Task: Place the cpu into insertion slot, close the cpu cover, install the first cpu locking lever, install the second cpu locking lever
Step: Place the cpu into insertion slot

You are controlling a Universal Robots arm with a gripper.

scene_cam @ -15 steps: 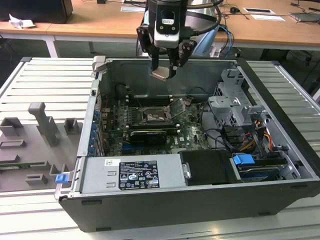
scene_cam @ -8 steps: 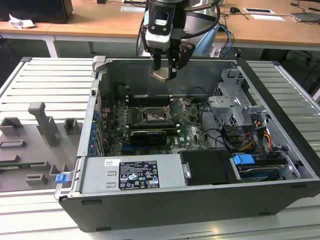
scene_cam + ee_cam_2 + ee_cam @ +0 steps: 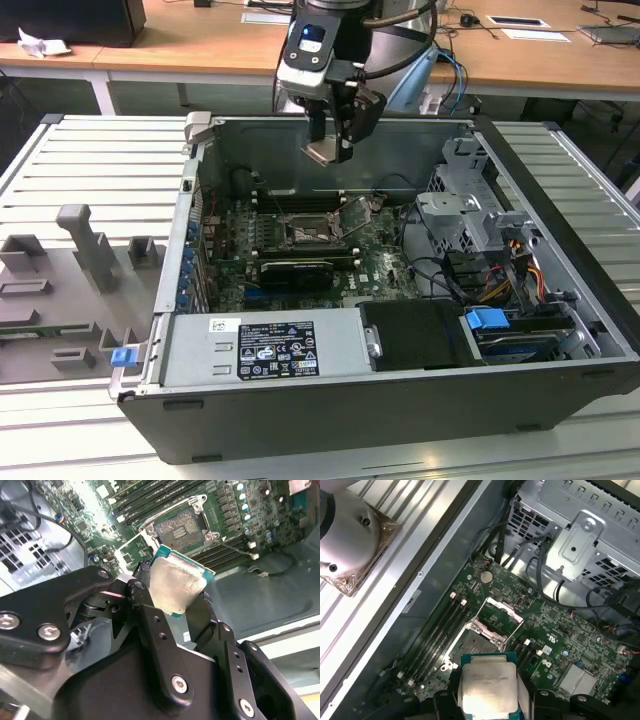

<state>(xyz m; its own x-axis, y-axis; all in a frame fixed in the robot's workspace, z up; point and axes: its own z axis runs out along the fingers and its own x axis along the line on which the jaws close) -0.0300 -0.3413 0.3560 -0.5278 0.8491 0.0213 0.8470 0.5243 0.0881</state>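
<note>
My gripper [image 3: 333,138] hangs above the open computer case, shut on the cpu [image 3: 324,152], a flat square chip with a pale metal top. In both wrist views the cpu [image 3: 177,582] [image 3: 487,687] sits between the black fingers [image 3: 143,592], held by its edges. Below it on the green board lies the insertion slot [image 3: 304,232] [image 3: 180,527] [image 3: 471,643], dark, square and uncovered. The cpu cover [image 3: 356,211] [image 3: 503,611] stands swung up on its hinge beside the slot. A gap of air separates the cpu from the slot.
Long black memory slots [image 3: 290,196] run beside the socket and a black card [image 3: 295,270] lies in front of it. A metal drive cage [image 3: 470,215] with cables stands at the exterior view's right. A labelled metal box [image 3: 265,350] fills the case's front. Grey fixtures [image 3: 90,250] sit outside at the exterior view's left.
</note>
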